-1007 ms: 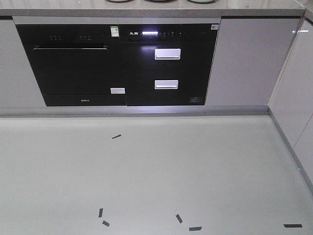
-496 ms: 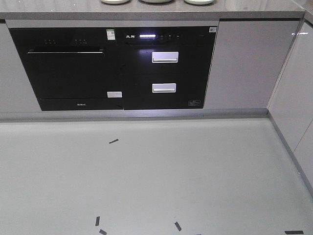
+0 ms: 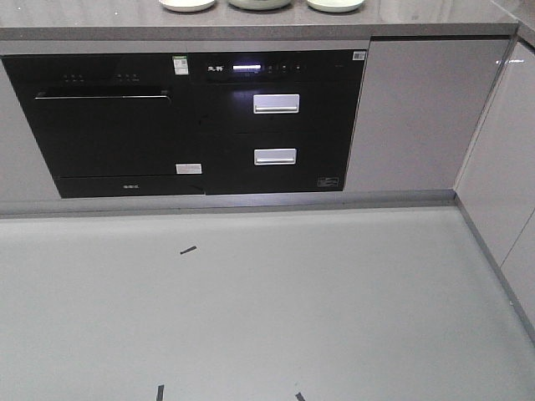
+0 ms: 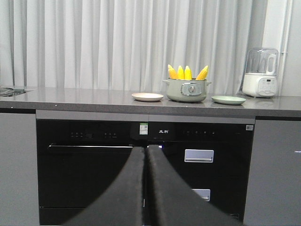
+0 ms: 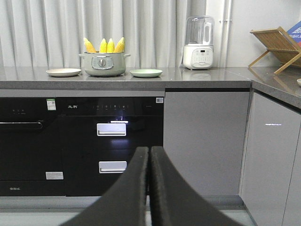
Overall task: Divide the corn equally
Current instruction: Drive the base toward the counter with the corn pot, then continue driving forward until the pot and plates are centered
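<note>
Several yellow corn cobs stand upright in a grey-green pot on the grey countertop. A cream plate lies left of the pot and a pale green plate lies right of it. My left gripper is shut and empty, far in front of the counter a little above countertop height. My right gripper is likewise shut with nothing in it. The front view shows only the plates' and pot's bottom edges.
Black built-in appliances with two silver drawer handles fill the cabinet front. A white blender stands on the counter right of the plates, a wooden rack on the side counter. Grey floor carries black tape marks.
The view has advanced toward the cabinets: the appliances sit lower in the front view, more countertop and the dishes' edges show, and the floor tape marks have slid down, some out of frame.
</note>
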Robot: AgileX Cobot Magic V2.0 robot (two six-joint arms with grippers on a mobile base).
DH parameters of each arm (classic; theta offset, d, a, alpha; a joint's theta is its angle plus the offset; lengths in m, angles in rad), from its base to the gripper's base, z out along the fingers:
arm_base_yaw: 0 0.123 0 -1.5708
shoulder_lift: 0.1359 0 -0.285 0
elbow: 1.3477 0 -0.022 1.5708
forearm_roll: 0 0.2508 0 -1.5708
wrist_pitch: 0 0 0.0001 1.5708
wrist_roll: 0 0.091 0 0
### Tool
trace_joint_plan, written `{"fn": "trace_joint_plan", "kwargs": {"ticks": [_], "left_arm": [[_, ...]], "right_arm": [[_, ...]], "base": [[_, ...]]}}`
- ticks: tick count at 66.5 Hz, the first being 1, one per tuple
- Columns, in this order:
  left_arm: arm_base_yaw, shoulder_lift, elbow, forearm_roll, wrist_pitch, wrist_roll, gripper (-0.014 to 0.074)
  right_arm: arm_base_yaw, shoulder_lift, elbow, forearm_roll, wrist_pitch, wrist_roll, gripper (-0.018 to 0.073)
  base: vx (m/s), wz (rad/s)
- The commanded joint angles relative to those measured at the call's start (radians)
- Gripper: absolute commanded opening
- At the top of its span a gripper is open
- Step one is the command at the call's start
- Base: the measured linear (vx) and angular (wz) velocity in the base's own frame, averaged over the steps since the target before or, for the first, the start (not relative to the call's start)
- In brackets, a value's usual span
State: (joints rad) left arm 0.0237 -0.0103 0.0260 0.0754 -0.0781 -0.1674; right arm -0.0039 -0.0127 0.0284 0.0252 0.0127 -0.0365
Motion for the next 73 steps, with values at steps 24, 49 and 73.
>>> {"fn": "trace_joint_plan", "kwargs": {"ticks": [24, 49, 73], "left_arm": [[-0.001, -0.017, 0.015, -0.010, -0.074, -0.007, -0.0006], [-0.001, -0.017, 0.015, -0.010, -0.074, -0.007, -0.0006], [-0.001, -0.017, 0.015, -0.010, -0.074, -0.007, -0.0006]], "right_arm": [[-0.001, -0.004, 0.007, -0.001, -0.075, -0.010, -0.0003], [-0.001, -0.004, 0.007, -0.001, -0.075, -0.010, -0.0003], [-0.001, -0.004, 0.007, -0.001, -0.075, -0.010, -0.0003]], "base": [[0.09, -0.03], [0.10, -0.05], [0.10, -0.05]]}}
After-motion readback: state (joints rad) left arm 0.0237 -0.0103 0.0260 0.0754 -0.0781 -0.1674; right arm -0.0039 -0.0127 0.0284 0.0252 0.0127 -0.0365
